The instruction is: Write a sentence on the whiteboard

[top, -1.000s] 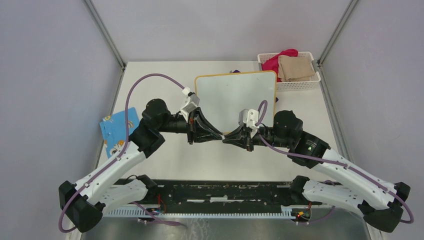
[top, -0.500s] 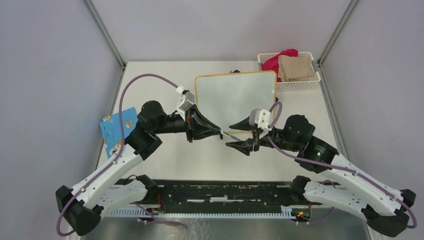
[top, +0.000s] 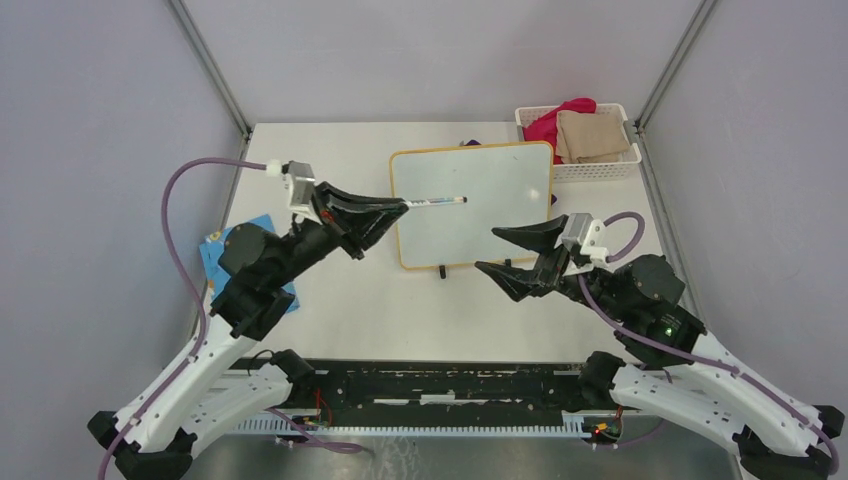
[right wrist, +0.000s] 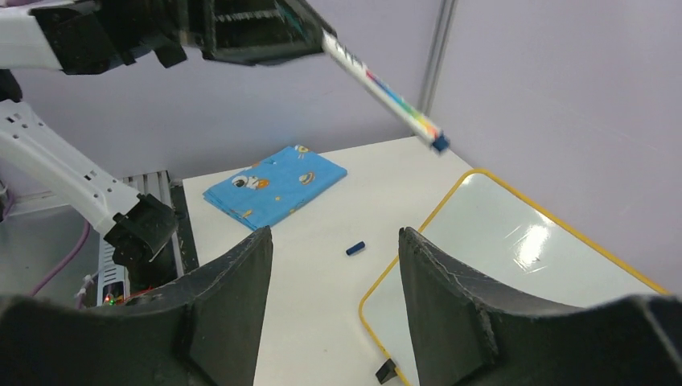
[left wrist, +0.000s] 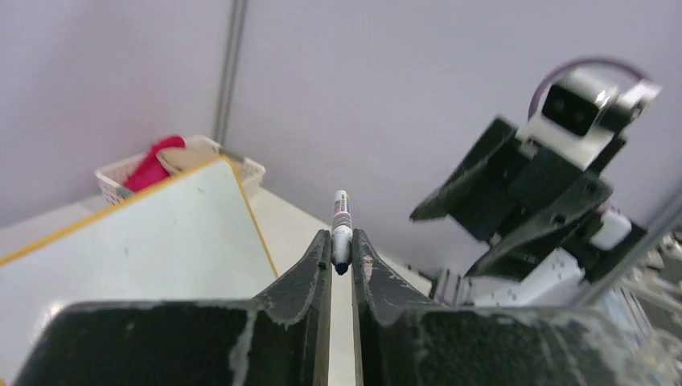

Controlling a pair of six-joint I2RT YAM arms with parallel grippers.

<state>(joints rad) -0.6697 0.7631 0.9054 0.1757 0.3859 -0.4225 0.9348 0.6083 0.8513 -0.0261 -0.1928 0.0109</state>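
The whiteboard (top: 470,225) stands propped up on the table (top: 330,310), its yellow-orange frame turned slightly askew. The left gripper (top: 400,207) reaches in over the board's left edge, its jaws pinched tight on a marker (top: 437,202). The pen sticks out level across the far half of the board, and from the right wrist view its dark tip hangs in the air, clear of the surface. The right gripper (top: 487,249) sits at the board's near right corner, jaws spread wide with nothing between them. A small blue cap (right wrist: 355,248) lies on the table just off the board's left side. Well to the left of the board a blue patterned cloth (top: 222,250) shows, partly under the left arm. Past the board's far right corner stands a white basket (top: 600,172) holding pink and tan cloths.
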